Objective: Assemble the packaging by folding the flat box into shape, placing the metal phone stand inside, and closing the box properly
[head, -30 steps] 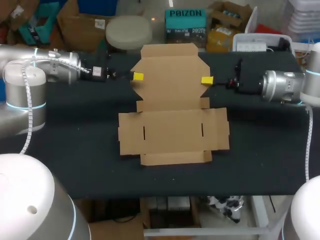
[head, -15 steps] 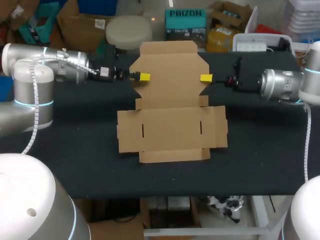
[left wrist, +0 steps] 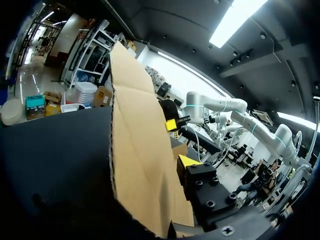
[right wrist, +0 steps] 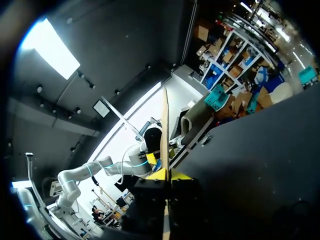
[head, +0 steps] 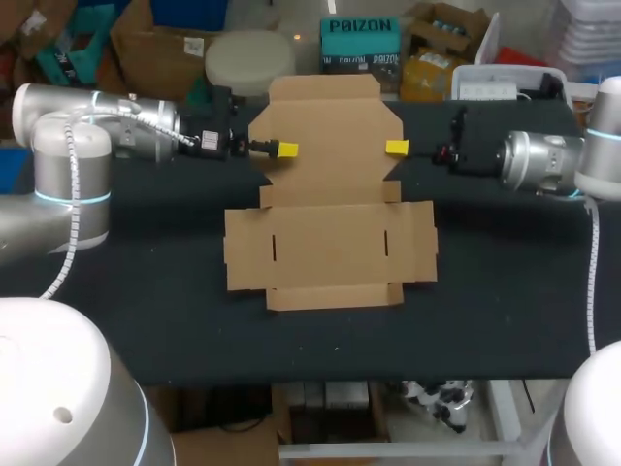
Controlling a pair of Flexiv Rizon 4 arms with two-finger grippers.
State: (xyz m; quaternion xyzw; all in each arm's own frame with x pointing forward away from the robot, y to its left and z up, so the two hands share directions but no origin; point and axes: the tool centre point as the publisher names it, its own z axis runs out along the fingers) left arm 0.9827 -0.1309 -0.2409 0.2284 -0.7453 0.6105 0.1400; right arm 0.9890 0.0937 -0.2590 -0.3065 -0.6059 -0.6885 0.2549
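right hand (head: 396,147): clenched on right edge of flat box (head: 330,248), at rear panel. Wrist view shows cardboard edge-on between both fingertips (right wrist: 183,176), pinched from two sides.
left hand (head: 287,149): at left edge of same panel, directly opposite right hand. Partly open, not gripping; can't tell if closing.
flat box: unfolded, centre of dark worktop (head: 505,282). Front panels lie flat; rear panel lifted off surface at both hands.
arms: come in level from either side.

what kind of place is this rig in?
Likely a robot packaging test bench: left arm and right arm face each other across a black table, with a flat box laid between them.
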